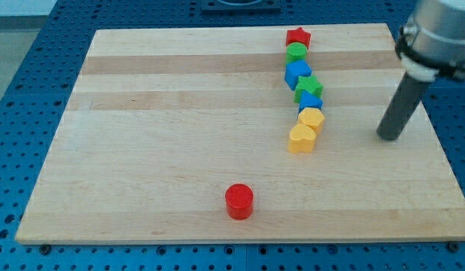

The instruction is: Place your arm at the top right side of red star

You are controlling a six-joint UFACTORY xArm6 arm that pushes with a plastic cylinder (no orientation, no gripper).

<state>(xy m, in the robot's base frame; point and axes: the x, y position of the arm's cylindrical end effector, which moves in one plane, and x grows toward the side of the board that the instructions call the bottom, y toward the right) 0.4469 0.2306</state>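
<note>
red is the colour that matters: the red star (pixel 298 36) sits near the view's top edge of the wooden board (pixel 157 135), heading a crooked chain of blocks that runs down toward the view's bottom. just below it, touching or nearly so, comes a green round block (pixel 296 52), then a blue block (pixel 297 73) of blocky outline, a green star (pixel 309 85), a small blue block (pixel 310 101) whose shape i cannot make out, and a yellow hexagon and a yellow heart at the chain's lower end. a red cylinder (pixel 238 201) stands alone, well apart, near the view's bottom. my tip (pixel 389 138) rests on the board at the view's right, well apart from every block and roughly level with the lower yellow block; the rod is bare, holds nothing and touches nothing. the relation that counts: the star lies up and to the view's left of my tip, and the spot i want, off the star's upper right corner, lies mostly straight up the view from where i stand. i judge the strip of board to the right of the chain gives a free path, so the move calls for travel toward the view's top with a modest drift left, stopping short of the star so it is not nudged into the green round block or off the board's edge.
</note>
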